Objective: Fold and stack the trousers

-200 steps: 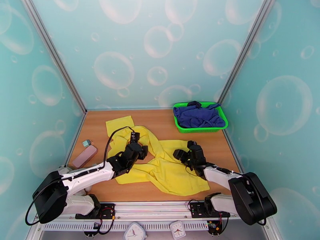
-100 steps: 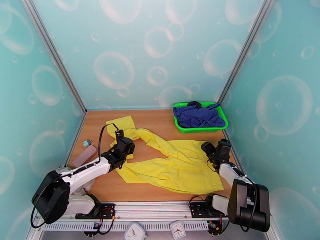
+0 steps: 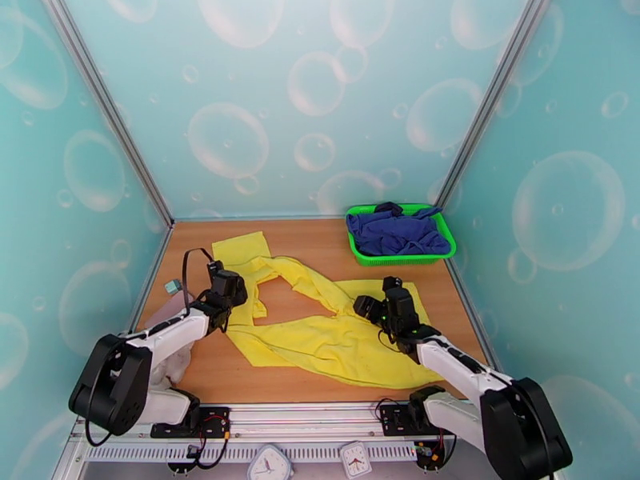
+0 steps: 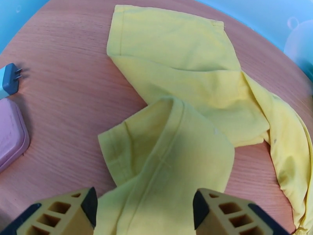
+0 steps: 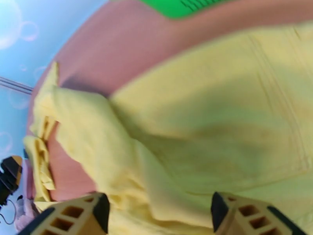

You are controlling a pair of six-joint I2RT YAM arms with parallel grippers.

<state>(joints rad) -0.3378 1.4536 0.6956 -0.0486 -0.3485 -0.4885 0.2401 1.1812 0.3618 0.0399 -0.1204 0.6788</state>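
Right now the yellow trousers [image 3: 336, 338] lie spread on the wooden table [image 3: 320, 234], left of the green basket [image 3: 362, 251] and nearer the arms than it. Their broad waist part lies closest to the basket, just short of its front rim. One leg arcs away to the left and ends in a flat cuff about level with the basket. The other runs left along the near side, its end doubled up, with bare wood between the two legs.

The left gripper [image 3: 226, 286] sits well left of the basket, over the end of the nearer leg. In the left wrist view its jaws stand apart, with yellow cloth showing in the gap between them.

The right gripper [image 3: 376, 302] hangs over the waist part, in front of the basket and slightly left of it. The right wrist view is blurred, yet its jaws are plainly apart above the fabric.

Inside the basket lies a dark blue garment [image 3: 396, 232]. Far to the left of the basket, past the left gripper, sit a pink case [image 4: 9, 134] and a small blue plug [image 4: 9, 79].
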